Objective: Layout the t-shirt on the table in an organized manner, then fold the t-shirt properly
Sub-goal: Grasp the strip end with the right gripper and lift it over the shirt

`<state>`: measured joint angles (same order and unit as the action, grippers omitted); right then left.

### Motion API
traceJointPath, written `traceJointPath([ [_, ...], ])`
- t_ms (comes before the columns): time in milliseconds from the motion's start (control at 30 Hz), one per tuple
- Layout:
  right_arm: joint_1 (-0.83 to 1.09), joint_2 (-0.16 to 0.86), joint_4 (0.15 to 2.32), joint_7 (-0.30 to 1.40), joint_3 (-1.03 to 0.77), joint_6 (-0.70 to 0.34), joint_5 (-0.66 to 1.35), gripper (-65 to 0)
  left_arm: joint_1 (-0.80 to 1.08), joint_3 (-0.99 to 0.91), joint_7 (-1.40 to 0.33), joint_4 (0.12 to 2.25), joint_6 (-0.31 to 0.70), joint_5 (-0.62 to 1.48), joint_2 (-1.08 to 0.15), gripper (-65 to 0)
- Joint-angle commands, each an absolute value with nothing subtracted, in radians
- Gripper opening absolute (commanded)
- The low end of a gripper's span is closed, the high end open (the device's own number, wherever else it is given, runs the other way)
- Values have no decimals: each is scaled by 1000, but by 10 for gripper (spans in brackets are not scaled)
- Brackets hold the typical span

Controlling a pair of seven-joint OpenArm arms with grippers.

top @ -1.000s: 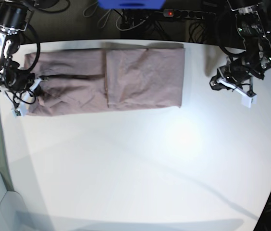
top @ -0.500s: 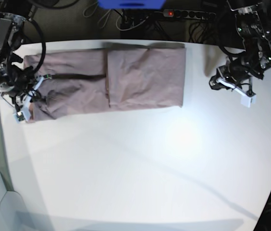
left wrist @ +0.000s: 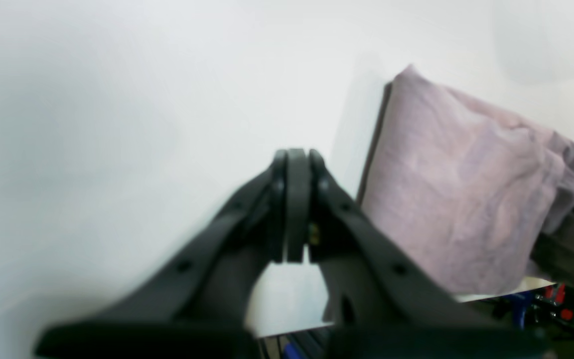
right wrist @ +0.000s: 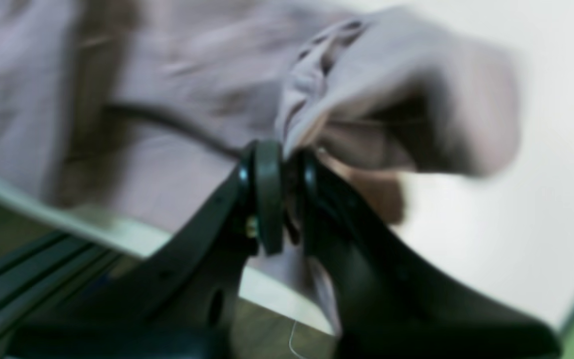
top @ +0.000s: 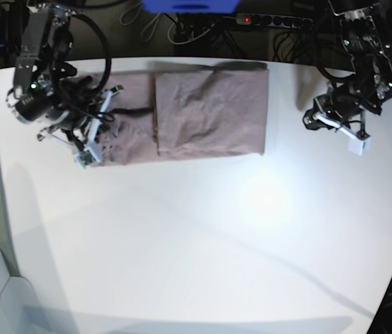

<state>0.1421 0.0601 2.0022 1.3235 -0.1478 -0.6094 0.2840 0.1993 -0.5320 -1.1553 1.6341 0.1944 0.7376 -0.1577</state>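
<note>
White and smooth, the counter [top: 203, 236] is filling most of the base view, and its near part is shining under a bright light. Farther back, the t-shirt [top: 203, 115] is lying near the far edge, folded into a long band with one flap lying over its middle. On that view's left, the right end effector [top: 93, 136] is pinching one end of the t-shirt and holding it up over the rest of the cloth. The right wrist view is blurry, but it is showing a bunch of pink cloth [right wrist: 357, 89] squeezed between the black jaws. On the other side, the left end effector [top: 349, 136] is hanging over bare counter, well apart from the t-shirt, with its jaws pressed tight together and nothing in them. Behind the counter, dark cables [top: 203, 31] are lying on the floor.
</note>
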Motion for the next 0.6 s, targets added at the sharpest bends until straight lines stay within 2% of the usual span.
traceJointPath([
  [0, 127, 58, 2020, 1307, -119, -615, 295, -650, 189, -536, -1148, 1647, 197, 753, -168, -646],
  [567, 13, -64, 2012, 1305, 298, -613, 294, -650, 191, -536, -1148, 1647, 197, 753, -168, -647],
])
